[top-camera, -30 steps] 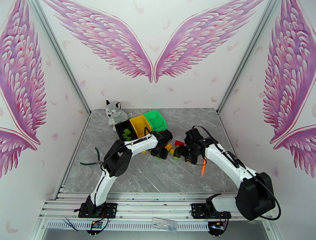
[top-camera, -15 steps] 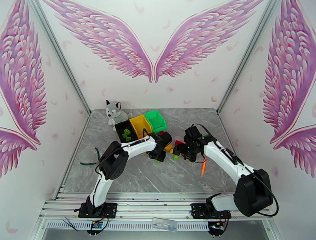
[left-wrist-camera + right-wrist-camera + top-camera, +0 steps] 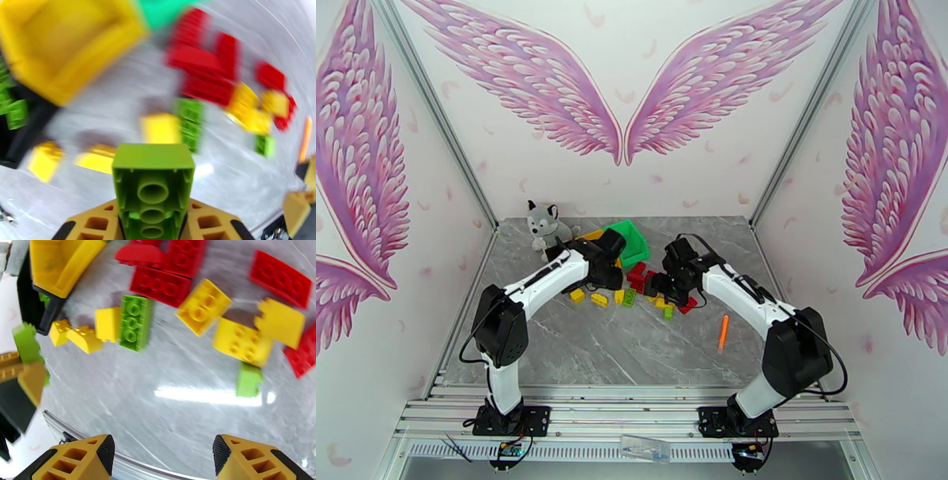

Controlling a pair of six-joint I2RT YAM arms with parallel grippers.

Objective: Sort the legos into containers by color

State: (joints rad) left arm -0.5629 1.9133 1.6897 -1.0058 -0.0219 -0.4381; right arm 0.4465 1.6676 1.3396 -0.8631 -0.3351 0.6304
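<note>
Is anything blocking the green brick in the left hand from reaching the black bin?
Nothing visible does. The left hand holds the green brick in the air. The black bin, already holding green bricks, sits open just beyond two loose yellow bricks lying flat.

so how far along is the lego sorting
Early. A few green bricks lie in the black bin; the yellow bin looks empty. In hand: the left gripper is shut on a light green brick; the right gripper hangs open over the table. Left: loose red bricks, yellow bricks and a long green one.
</note>
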